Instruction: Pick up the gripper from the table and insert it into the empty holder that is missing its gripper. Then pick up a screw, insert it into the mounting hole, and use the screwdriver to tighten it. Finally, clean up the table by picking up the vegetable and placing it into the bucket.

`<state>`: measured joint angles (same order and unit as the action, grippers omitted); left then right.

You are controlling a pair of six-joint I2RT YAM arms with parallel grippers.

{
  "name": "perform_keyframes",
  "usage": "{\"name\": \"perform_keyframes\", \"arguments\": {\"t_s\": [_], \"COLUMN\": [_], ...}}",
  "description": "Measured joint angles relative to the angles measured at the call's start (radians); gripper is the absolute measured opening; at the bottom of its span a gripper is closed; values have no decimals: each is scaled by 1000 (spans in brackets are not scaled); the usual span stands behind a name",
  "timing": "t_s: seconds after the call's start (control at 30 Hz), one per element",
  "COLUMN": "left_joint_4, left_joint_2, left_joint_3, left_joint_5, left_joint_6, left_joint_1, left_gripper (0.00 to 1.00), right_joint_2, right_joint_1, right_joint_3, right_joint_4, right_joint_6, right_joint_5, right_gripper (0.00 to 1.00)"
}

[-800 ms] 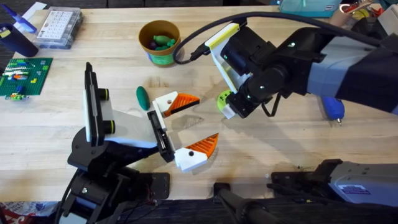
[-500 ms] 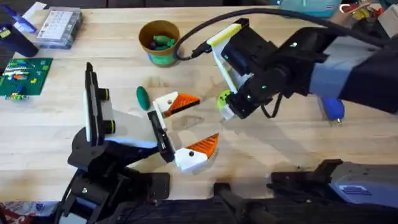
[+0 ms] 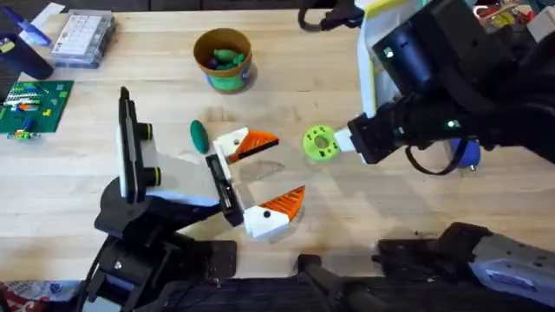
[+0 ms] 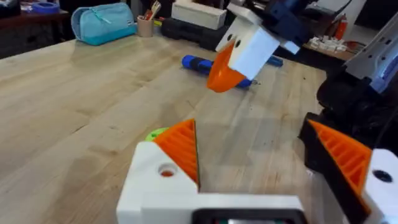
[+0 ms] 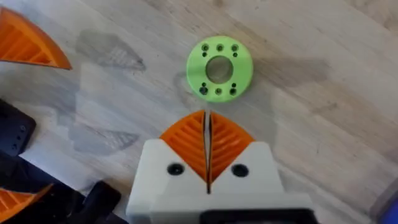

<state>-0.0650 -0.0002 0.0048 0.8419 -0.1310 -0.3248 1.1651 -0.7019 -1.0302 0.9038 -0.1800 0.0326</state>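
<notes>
A: Left side? 
B: Left gripper [image 3: 257,180], white fingers with orange pads, spread wide, holding nothing. Dark-green oval vegetable [image 3: 199,133] just left of it; yellow-tan bucket [image 3: 223,59] farther back.

A: Right? 
B: Right gripper [image 5: 207,134] pinched closed, empty, above lime-green holed disc [image 3: 319,143]. Blue-handled screwdriver [image 3: 468,154] far right.

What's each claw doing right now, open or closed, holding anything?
Left claw: open, holding nothing.
Right claw: closed, empty, beside the lime-green disc.
</notes>
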Motion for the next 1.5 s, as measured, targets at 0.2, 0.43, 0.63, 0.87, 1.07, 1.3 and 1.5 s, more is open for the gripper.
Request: {"name": "perform_keyframes", "arguments": {"t_s": [0.2,0.43,0.63,0.87,1.07,1.3,1.5], "left_joint_4": [0,0,0,0,0,0,0], "left_joint_2": [0,0,0,0,0,0,0], "left_joint_3": [0,0,0,0,0,0,0], "left_joint_5": [0,0,-1,-1,-1,-1,-1], "left_joint_6": [0,0,0,0,0,0,0], "left_joint_1": [0,0,0,0,0,0,0], "left_gripper": [993,993,993,993,993,993,993], "right_joint_2": [10,98,234,332,337,354,372], "right_joint_1": [1,1,-3,-5,-5,-11,-23], "right_joint_3": [13,60,61,63,64,64,63], "right_joint_4": [-23,-54,-84,-135,-175,-178,-182], "right_joint_6": [-35,-76,-82,-84,-86,-87,-89], "right_joint_5": [-4,-9,-12,-12,-12,-12,3], "right_gripper": [312,791,901,572,434,379,192]}}
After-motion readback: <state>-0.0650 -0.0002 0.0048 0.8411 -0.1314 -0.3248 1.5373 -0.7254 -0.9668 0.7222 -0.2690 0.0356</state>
